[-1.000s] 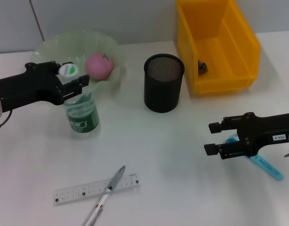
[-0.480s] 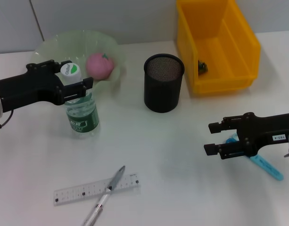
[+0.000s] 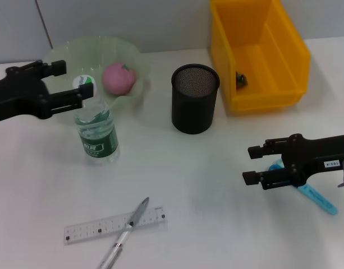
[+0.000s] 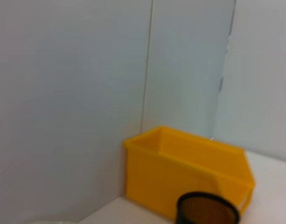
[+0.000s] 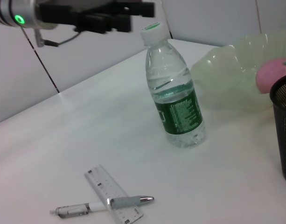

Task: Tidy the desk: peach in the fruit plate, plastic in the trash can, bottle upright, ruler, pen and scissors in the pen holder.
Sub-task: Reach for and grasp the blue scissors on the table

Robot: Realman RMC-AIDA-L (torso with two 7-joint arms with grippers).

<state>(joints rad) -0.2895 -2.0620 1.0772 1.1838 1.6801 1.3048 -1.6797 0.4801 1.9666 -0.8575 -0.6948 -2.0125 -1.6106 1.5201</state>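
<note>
The clear bottle (image 3: 96, 131) with a green label and white cap stands upright on the table in front of the fruit plate; it also shows in the right wrist view (image 5: 175, 100). My left gripper (image 3: 70, 84) is open and empty, just left of the cap and apart from it. The pink peach (image 3: 118, 77) lies in the pale green plate (image 3: 59, 53). The clear ruler (image 3: 114, 224) and the pen (image 3: 125, 232) lie crossed near the front edge. My right gripper (image 3: 253, 164) is open and empty, hovering over the blue scissors (image 3: 315, 197). The black mesh pen holder (image 3: 195, 98) stands mid-table.
A yellow bin (image 3: 256, 53) stands at the back right with a small dark item (image 3: 241, 79) inside. The left wrist view shows only the wall, the bin (image 4: 189, 172) and the pen holder (image 4: 207, 211).
My left gripper has let go of the bottle and drawn back to the left. The bottle stays upright. The right arm has not moved.
</note>
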